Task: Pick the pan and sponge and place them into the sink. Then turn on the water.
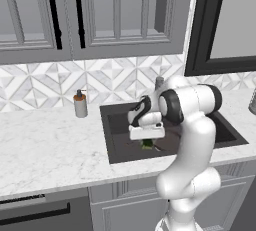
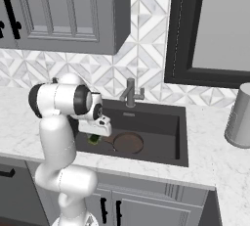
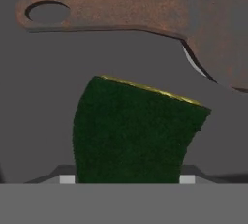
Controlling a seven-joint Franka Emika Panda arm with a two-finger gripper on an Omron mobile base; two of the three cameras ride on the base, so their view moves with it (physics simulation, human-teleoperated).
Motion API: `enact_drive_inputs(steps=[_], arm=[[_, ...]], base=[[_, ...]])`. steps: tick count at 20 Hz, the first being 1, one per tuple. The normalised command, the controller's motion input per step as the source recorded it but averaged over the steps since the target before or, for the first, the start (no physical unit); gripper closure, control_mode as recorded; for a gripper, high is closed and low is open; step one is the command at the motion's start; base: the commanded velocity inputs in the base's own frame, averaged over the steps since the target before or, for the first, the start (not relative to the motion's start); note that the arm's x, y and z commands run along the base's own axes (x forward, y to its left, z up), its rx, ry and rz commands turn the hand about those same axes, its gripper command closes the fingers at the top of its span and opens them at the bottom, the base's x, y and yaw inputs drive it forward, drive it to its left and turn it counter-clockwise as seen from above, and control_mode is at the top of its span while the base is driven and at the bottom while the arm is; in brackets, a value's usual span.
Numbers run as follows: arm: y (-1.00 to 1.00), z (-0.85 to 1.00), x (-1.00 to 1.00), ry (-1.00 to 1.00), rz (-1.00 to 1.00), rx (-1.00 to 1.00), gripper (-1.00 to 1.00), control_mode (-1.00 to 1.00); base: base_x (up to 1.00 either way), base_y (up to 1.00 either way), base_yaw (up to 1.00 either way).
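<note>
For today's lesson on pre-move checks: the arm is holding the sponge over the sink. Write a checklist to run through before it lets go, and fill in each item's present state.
1. Sponge held between the gripper fingers: ok.
2. Gripper above the sink basin, not the counter: ok.
3. Pan already lying in the sink: ok.
4. Sponge clear of the pan handle below it: ok, the two are apart in the hand view.
5. Water off at the faucet: ok, no stream visible.
6. Height of the sponge above the sink floor: cannot tell.
</note>
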Motion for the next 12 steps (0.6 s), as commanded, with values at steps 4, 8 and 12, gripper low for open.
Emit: enact_drive_inputs(steps=[4,8,12], arm=[[0.00,-0.27,0.43,0.00,0.00,0.00,1.00,-1.00],[0.00,-0.28,0.25,-0.03,0.00,0.00,-1.00,-1.00],[0.00,-0.22,0.19,-0.08,0.00,0.00,-1.00,-1.00]], base=[[0.00,0.00,0.00],[0.00,0.00,0.00],[0.00,0.00,0.00]])
